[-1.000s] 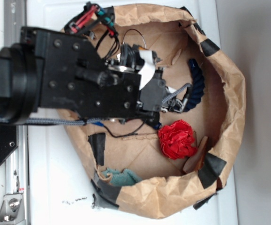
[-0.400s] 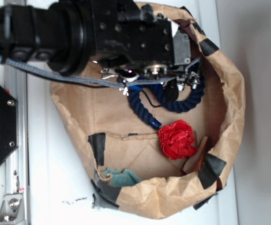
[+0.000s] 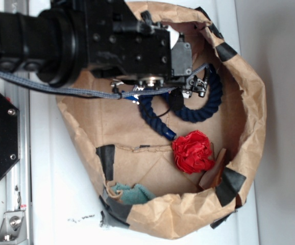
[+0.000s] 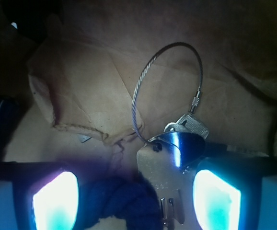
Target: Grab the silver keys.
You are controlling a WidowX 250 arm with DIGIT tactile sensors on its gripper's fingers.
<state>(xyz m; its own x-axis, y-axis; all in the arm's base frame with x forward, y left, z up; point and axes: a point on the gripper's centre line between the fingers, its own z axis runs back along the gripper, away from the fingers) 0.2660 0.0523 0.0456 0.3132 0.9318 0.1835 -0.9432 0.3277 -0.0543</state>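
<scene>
Keys framed between open fingers, rope crowding the gap

Hanging low inside the brown paper basin [image 3: 252, 109], gripper [image 4: 136, 203] spread wide and clamped on nothing; both glowing fingers [image 4: 57, 201] at the bottom corners of the wrist view, well apart. Placed that way, it seems, to straddle the silver keys [image 4: 172, 167]: flat shiny blades fanned on the paper floor, nearer the finger on the picture's right, partly overlapped, with a bright glare stripe across the top one. Thin wire ring [image 4: 165, 81] looping away from the blades, lying flat on the paper, beyond the fingers' reach and too slight to pinch anyway, hence probably the aim at the blades instead.

Sharing the gap: the navy rope [image 4: 119, 201], a thick coil just beside the keys, touching or nearly so. Hard to tell from the wrist view which lies on top. Seen from outside, curving in a wide arc under the arm.

Red fabric flower [image 3: 192, 152] and teal cloth [image 3: 132, 193] well apart, no concern.

Judged as late approach, grasp not yet made. Likely risk: closing on rope along with keys, or sliding off flat metal pressed against paper. Worth descending fully before squeezing.
</scene>
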